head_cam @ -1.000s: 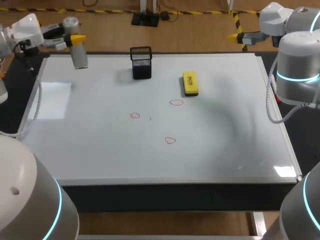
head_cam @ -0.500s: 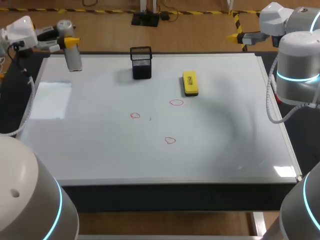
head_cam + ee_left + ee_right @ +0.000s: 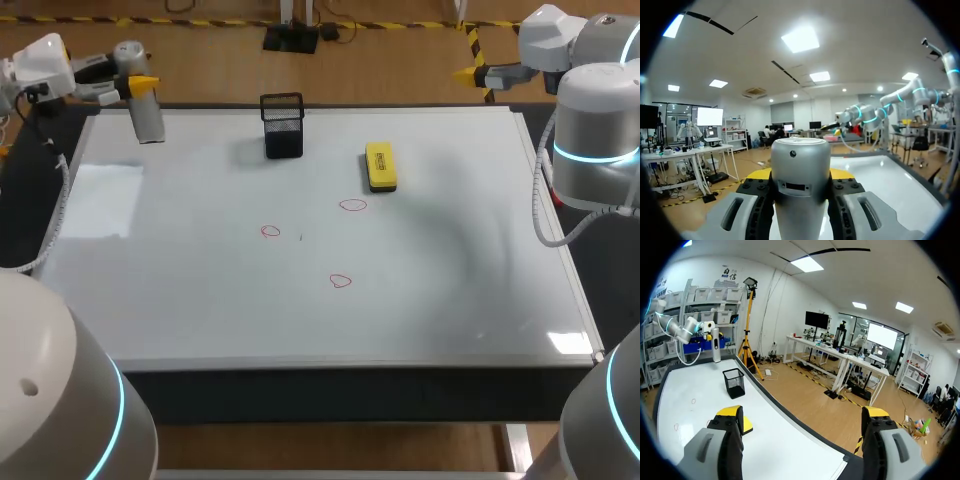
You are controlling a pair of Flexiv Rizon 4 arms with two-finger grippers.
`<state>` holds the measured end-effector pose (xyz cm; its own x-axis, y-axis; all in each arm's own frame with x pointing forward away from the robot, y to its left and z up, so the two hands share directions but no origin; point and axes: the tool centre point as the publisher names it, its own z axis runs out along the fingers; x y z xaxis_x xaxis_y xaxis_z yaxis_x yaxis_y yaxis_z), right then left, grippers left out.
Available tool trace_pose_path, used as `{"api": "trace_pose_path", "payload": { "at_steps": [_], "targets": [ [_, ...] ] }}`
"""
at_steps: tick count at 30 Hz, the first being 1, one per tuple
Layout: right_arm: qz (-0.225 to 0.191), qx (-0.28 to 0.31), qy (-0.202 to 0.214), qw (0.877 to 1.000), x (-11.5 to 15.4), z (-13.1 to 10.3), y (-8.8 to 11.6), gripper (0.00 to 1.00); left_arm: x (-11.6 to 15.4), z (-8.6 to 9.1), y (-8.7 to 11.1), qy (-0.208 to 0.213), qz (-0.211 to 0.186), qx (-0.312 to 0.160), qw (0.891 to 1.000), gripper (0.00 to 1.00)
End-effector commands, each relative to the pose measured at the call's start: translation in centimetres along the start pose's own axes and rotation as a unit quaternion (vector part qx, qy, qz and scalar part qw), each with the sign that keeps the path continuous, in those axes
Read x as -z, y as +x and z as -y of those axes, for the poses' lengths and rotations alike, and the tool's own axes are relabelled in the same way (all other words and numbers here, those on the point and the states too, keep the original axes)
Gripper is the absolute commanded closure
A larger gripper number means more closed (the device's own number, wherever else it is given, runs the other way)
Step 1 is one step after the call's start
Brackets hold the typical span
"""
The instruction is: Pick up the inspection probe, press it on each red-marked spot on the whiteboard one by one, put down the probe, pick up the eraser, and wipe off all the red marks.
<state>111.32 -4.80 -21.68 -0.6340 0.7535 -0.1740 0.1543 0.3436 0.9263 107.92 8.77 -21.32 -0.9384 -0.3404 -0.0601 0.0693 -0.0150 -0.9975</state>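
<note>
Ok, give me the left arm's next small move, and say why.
Probably swing the left gripper, shut on the probe, toward the nearest red mark and lower it. The probe hangs above the whiteboard's far left corner, all three marks are unwiped, and the eraser lies untouched.

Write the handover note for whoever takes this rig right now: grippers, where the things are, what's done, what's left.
Left gripper: shut on the probe, held upright at the far left corner of the whiteboard.
Right gripper: open, empty, off the far right corner.
Eraser: lying on the board's far side, to the right of the mesh cup.
Red marks: three mid-board, none wiped.
Done: probe picked up. Whether any mark has been pressed cannot be told.
Left: press the marks, put the probe down, take the eraser, wipe all three.
</note>
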Motion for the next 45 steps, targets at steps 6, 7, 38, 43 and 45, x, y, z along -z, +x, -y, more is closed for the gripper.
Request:
{"api": "trace_pose_path", "payload": {
  "at_steps": [6,7,38,43,45],
  "targets": [
    [-0.107,0.054,0.05,0.992,-1.9,0.7,0.4,0.0,0.0,0.1,0.0,0.0,-0.001,0.0,1.0,1.0],
    [-0.116,0.063,0.058,0.99,-2.0,0.7,0.3,0.0,0.0,0.1,0.0,0.0,-0.001,0.0,1.0,1.0],
    [-0.34,0.586,0.162,0.717,-4.9,3.4,4.9,0.0,0.0,0.1,0.0,0.0,-0.001,0.0,1.0,1.0],
    [-0.345,0.63,0.149,0.679,-4.7,3.9,5.7,0.0,0.0,0.1,0.0,0.0,-0.001,0.0,1.0,1.0],
    [-0.343,0.625,0.145,0.686,-4.6,3.9,5.8,0.0,0.0,0.1,0.0,0.0,-0.001,0.0,1.0,1.0]
  ]
}}
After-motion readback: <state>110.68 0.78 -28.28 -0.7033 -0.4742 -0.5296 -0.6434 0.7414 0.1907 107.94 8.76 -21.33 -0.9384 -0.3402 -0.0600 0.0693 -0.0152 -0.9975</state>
